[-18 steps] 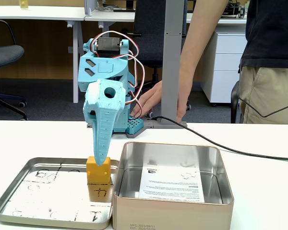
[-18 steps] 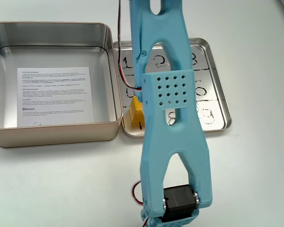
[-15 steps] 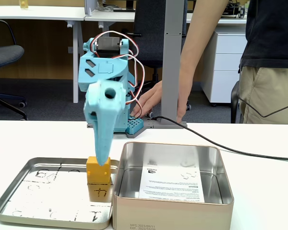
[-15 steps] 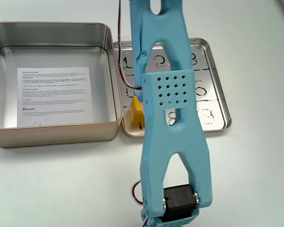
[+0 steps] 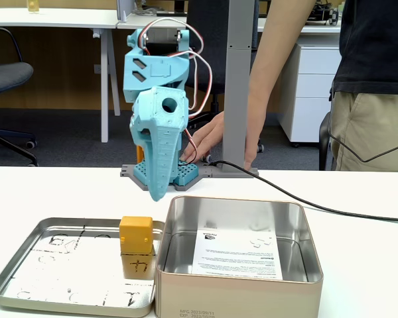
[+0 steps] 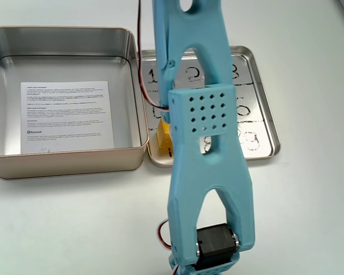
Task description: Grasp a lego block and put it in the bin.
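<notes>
The yellow-orange lego block (image 5: 136,234) stands on a shallow silver tray (image 5: 33,262), close to the left wall of the bin (image 5: 239,299), a deep silver tin with a printed paper sheet (image 5: 237,254) on its floor. My light-blue gripper (image 5: 157,196) hangs in the air above and slightly behind the block, apart from it; its fingers taper to a single tip with nothing between them. In the fixed view from above, the blue arm (image 6: 203,132) covers most of the block (image 6: 162,137), which sits beside the bin (image 6: 63,34) at the tray's (image 6: 258,114) near edge.
A person stands behind the table on the right, with a hand (image 5: 209,136) near the arm's base (image 5: 184,174). A black cable (image 5: 305,199) runs across the white table behind the bin. The tray carries black scribbled marks.
The gripper has lifted up and back from the top of the block, which stays on the tray. The arm's upper body has risen too.
</notes>
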Controlling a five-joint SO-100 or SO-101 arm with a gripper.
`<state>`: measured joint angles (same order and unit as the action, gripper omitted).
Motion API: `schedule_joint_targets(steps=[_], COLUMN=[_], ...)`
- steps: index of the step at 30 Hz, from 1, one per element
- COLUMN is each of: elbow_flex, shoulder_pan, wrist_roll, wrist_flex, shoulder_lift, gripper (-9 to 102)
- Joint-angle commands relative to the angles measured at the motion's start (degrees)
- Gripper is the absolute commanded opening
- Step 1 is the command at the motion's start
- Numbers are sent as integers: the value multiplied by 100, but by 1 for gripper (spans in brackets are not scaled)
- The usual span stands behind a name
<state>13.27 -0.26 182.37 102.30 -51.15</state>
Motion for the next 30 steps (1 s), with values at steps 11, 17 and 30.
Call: schedule_joint_targets(steps=[11,17,30], elbow_flex=[-3445,-5827,-11268], shoulder_pan=[246,176,18], wrist_roll=[18,-114,-167], wrist_flex=[527,281,-1160], shoulder_lift=[-3858,-5423,-8420], gripper=[0,0,0])
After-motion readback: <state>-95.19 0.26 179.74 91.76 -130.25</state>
